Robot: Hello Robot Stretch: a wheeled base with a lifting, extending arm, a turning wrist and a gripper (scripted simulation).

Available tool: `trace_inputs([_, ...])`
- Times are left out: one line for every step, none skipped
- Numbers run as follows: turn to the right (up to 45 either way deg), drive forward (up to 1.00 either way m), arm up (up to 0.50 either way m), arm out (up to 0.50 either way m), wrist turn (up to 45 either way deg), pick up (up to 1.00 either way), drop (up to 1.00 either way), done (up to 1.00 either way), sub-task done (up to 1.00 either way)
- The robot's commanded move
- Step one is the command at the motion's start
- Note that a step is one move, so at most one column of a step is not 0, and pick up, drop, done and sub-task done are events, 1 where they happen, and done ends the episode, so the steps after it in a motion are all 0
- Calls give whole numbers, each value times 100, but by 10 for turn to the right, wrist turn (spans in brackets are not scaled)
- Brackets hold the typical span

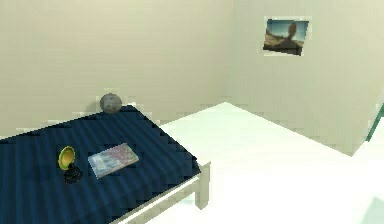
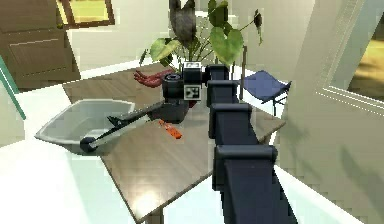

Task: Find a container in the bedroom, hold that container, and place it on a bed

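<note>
The grey container (image 2: 70,118) stands at the table's (image 2: 160,170) edge on the arm side view's left, with the gripper (image 2: 92,142) reaching to it. You cannot tell whether it is held. Risk: if you lift on a poor hold, it may tip or slide off that edge.

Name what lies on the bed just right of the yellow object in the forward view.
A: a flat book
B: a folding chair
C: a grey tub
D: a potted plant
A: a flat book lies on the dark blue bed, just right of the yellow object.
</note>
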Motion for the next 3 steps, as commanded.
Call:
trace_inputs([0, 0, 0, 0, -450, 0, 0, 0, 0])
trace_inputs([0, 0, 0, 0, -90, 0, 0, 0, 0])
trace_inputs([0, 0, 0, -24, 0, 0, 0, 0, 0])
